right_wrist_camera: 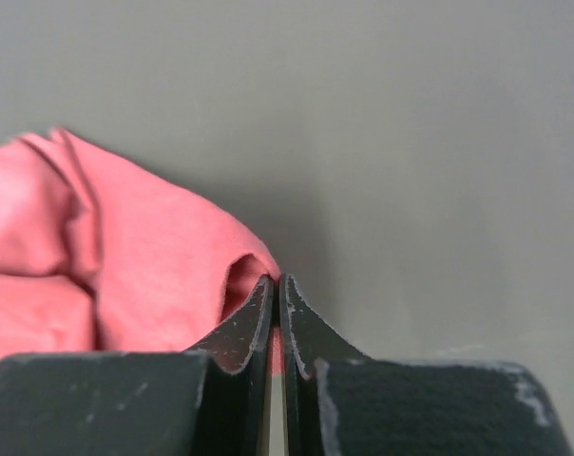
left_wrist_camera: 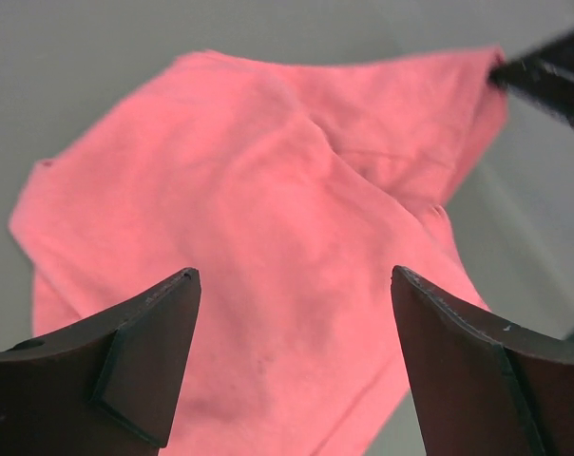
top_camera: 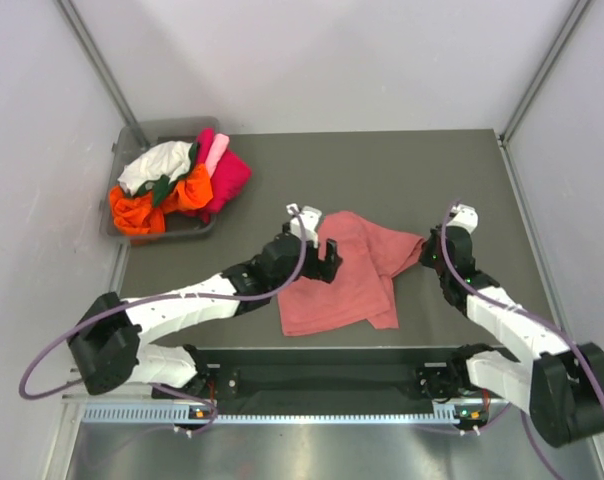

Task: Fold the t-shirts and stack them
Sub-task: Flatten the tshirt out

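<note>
From above, you have the salmon-pink t-shirt [top_camera: 347, 275] lying crumpled and partly doubled over on the grey table [top_camera: 432, 170], in the middle between the two arms. The left gripper [top_camera: 329, 262] hovers over the shirt's left part, and the right gripper [top_camera: 425, 250] sits at its right corner. The other t-shirts [top_camera: 172, 185], orange, magenta, white and dark green, are heaped in the grey bin [top_camera: 132, 135] at the far left, well apart from the work.

In the left wrist view, the left gripper [left_wrist_camera: 295, 277] has its jaws wide apart and empty, above the wrinkled salmon-pink t-shirt [left_wrist_camera: 268, 190]. The right gripper [left_wrist_camera: 544, 76] shows at the cloth's far corner.

In the right wrist view, the right gripper [right_wrist_camera: 276, 285] is pressed together with a sliver of pink caught between its jaws, so it is clamped on the edge of the salmon-pink t-shirt [right_wrist_camera: 125, 247].

You look to be at the spreading step, with no fold made yet. Next, you likely need the left gripper to come down on an opposite edge and pinch it, so both arms can pull the shirt flat. Take only one layer.
</note>
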